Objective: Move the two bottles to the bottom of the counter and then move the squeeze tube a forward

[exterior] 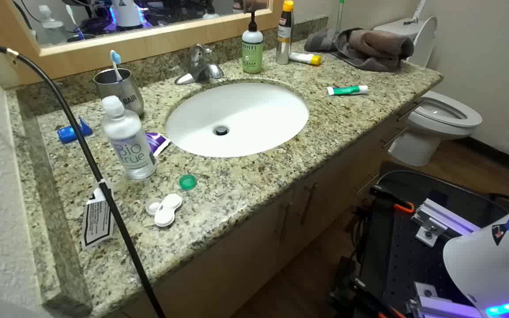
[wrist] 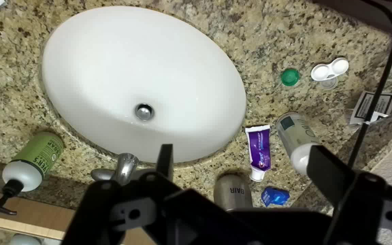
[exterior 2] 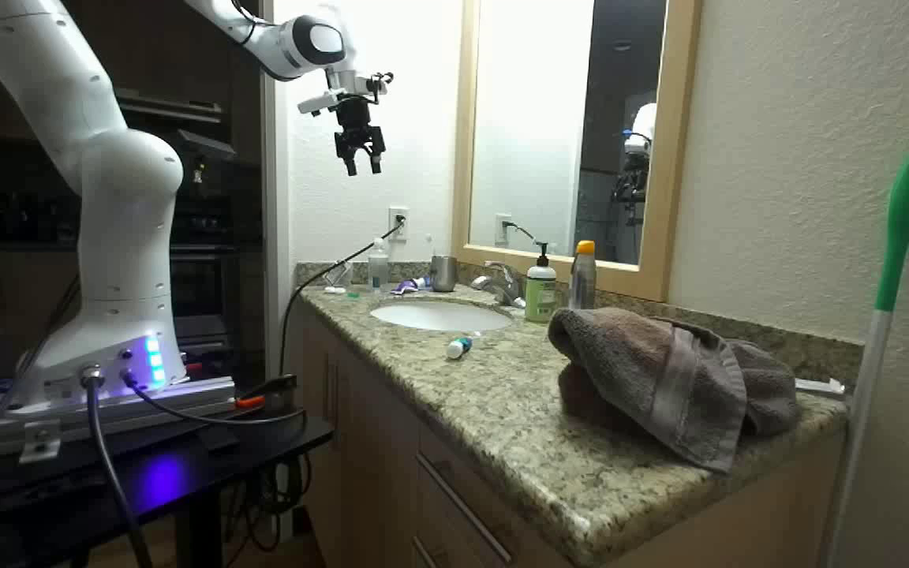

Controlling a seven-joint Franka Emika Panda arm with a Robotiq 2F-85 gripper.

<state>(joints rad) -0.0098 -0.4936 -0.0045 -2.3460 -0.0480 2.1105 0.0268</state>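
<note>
in an exterior view, left to right, begin with the green and white tube [exterior 2: 458,347], lying on its side near the sink [exterior 2: 439,317] and likely the squeeze tube: probably light, soft and easily dented, so best pinched lightly across the middle. next, expect more weight from the green soap bottle [exterior 2: 541,296], upright toward the back of the counter [exterior 2: 502,402]: likely smooth and firm, best clasped round the body below the black pump [exterior 2: 542,259]. last, allow for stiff, slick sides on the slim bottle [exterior 2: 583,280] with the yellow-orange cap [exterior 2: 585,247], upright just beside the soap bottle: likely easy to tip, so best taken low and square.

for reach, start far left at the gripper [exterior 2: 364,168], high over the counter's far end: wide-spread fingers [exterior 2: 376,162], holding nothing, with all three things lower and to the right. in the wrist view, find the soap bottle near the left edge, well left of both fingers.
</note>
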